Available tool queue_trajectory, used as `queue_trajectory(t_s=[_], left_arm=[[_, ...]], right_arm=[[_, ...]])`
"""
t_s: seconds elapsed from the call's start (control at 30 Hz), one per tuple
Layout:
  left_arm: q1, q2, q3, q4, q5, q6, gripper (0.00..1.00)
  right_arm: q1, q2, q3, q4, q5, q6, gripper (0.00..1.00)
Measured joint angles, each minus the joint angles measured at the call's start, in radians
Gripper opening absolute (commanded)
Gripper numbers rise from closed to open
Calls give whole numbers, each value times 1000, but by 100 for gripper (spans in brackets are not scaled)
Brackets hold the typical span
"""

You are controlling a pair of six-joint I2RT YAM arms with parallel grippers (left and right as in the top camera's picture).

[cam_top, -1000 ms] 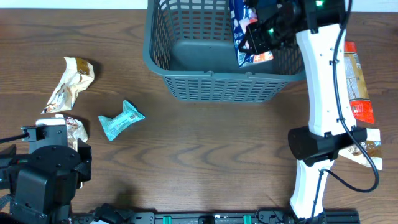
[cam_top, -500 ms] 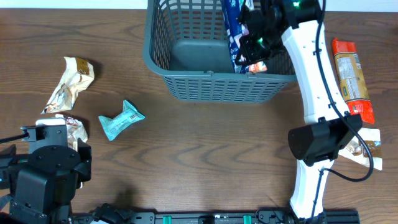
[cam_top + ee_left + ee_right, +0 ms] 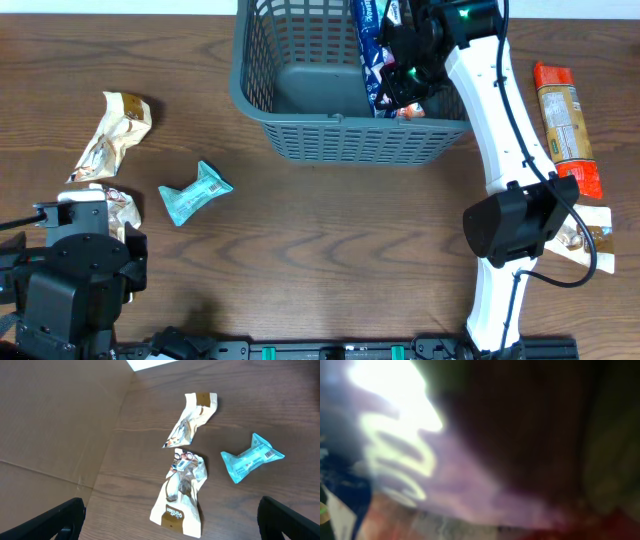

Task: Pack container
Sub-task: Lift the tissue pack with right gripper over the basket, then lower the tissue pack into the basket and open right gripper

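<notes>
A large dark grey-green slotted plastic basket [image 3: 350, 140] is seen at the far edge of the dark brown wooden desk [image 3: 330, 250], a little right of the middle, standing upright with its open top towards the overhead camera. A blue glossy snack packet [image 3: 370, 45] is stood on end inside it, against the right-hand part, and a white-and-red end is seen low by the front wall. The right pincer [image 3: 408, 62] is lowered into the basket with this packet between its fingers. It is opened a little; whether the packet is gripped cannot be told: the fingers are hidden from above, and the right wrist view is filled by a blurred purple-blue surface with glare.

To the right of the basket, apart from it, a long orange-and-red packet [image 3: 565, 125] is laid flat. A cream-and-brown packet [image 3: 592, 238] is partly covered by the base of the right arm.

On the left part of the desk, well apart from the basket, three items are laid: a crumpled cream packet with a brown end [image 3: 191, 420], a second cream packet with a printed picture [image 3: 182, 490] nearer the left arm, and a teal twisted wrapper [image 3: 251, 457] to their right. The left pincer [image 3: 170, 515] is held above the second cream packet, spread wide, with nothing gripped
</notes>
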Motion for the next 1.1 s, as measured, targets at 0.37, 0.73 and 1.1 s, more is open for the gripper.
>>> queue_trajectory(t_s=[0.37,0.73,1.1], left_arm=[[0,0,0,0,0,0,99],[0,0,0,0,0,0,99],[0,0,0,0,0,0,99]], right_arm=[[16,0,-8,21,-1,-9,96],[8,2,116,98,31,-10,99],[-232,-12,764,-99,346,6,99]])
